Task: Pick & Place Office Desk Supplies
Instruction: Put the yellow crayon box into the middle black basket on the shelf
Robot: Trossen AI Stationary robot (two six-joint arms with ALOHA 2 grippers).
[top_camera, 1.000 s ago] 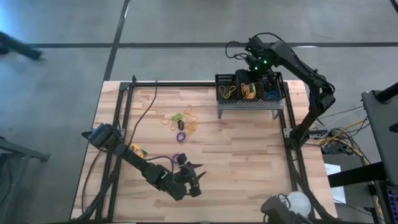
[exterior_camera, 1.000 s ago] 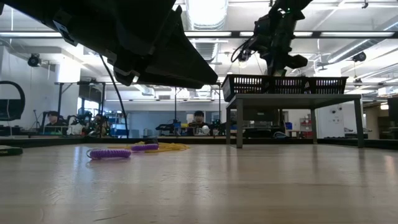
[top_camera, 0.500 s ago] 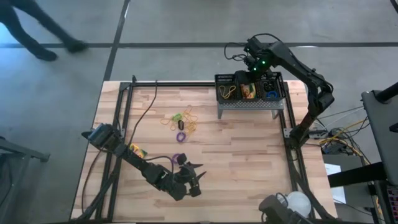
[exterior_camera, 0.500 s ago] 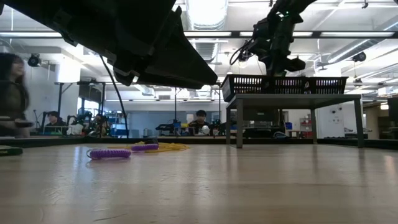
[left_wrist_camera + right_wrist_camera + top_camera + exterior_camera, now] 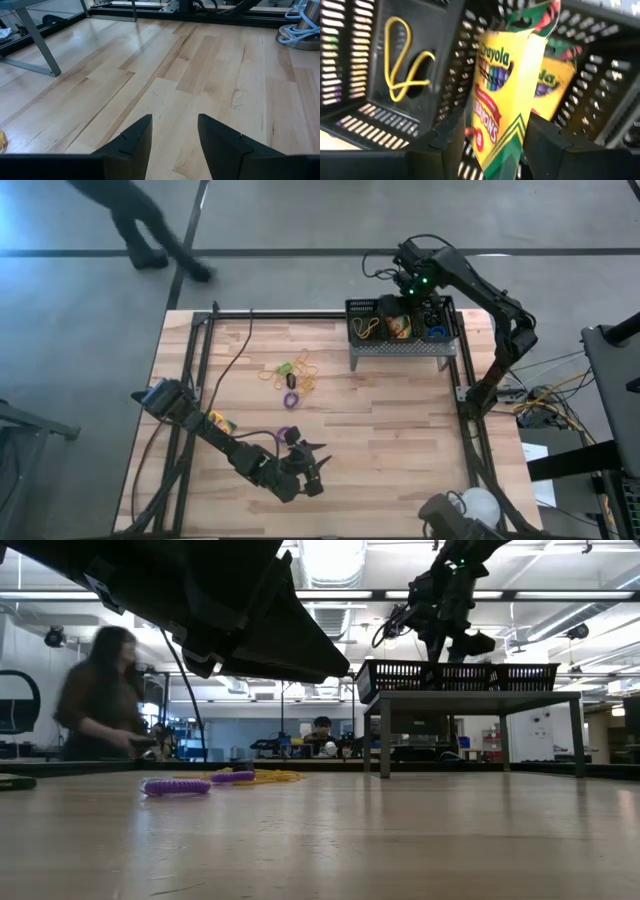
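Light wood-plank surface (image 5: 390, 430) w/ black metal frame rails along its edges. Grey perforated metal stand (image 5: 400, 348) on thin legs sits at the far right of the surface; low view shows it as a small raised platform (image 5: 470, 698). Thin black cable (image 5: 228, 365) trails across the wood near the left rail. White dome-shaped object (image 5: 478, 505) just off the near right corner, bundle of coloured wires (image 5: 545, 402) beyond the right edge. Grey concrete floor (image 5: 300, 220) around. A person (image 5: 150, 225) blurred on the floor past the far left corner; low view shows that person (image 5: 100, 690) standing, another person (image 5: 321, 732) seated farther back under ceiling strip lights (image 5: 330, 560).
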